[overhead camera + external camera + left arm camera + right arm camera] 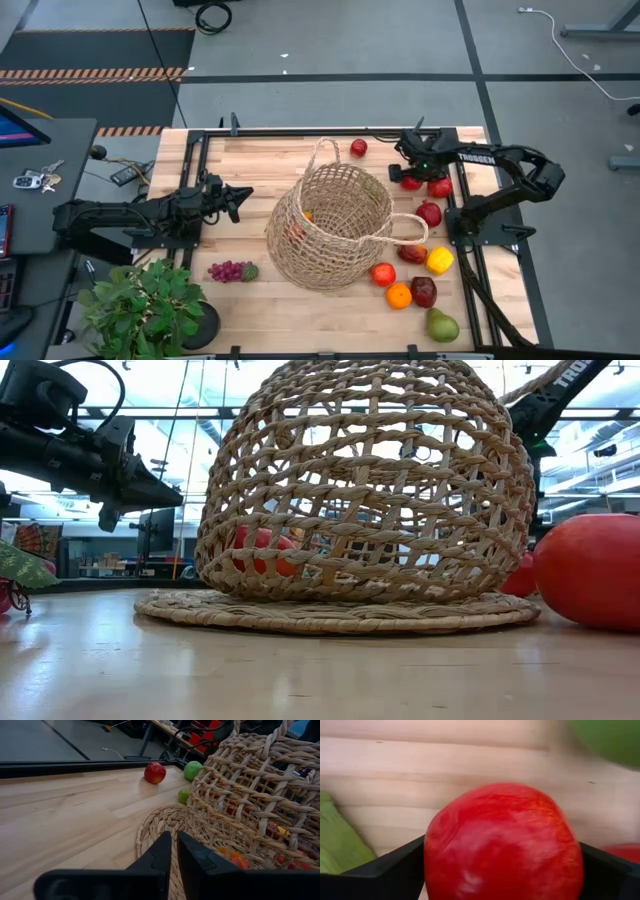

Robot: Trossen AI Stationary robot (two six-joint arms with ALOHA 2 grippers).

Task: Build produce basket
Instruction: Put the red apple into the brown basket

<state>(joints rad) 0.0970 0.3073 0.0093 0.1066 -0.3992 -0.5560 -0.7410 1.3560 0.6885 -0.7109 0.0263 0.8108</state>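
The tan straw basket (335,225) lies in the middle of the table, a flat woven part (157,827) on the wood, and some fruit shows through its weave. My right gripper (408,172) points down at the far right, open, with a red apple (502,845) between its fingers. More produce lies right of the basket: red apples (439,187), a yellow pepper (439,260), an orange (399,295), a pear (441,324). Purple grapes (230,271) lie to its left. My left gripper (237,196) hovers shut, left of the basket. My right gripper comes from above, pointing down, with one finger (395,867) on each side of the red apple's widest part (432,850). The apple rests on the table. I cannot tell whether the fingers touch it.
A potted green plant (140,300) stands at the near left corner. A lone red apple (358,147) lies by the far edge, and green fruit (193,770) lies beyond the basket. Black frame rails (200,170) run along the table's sides.
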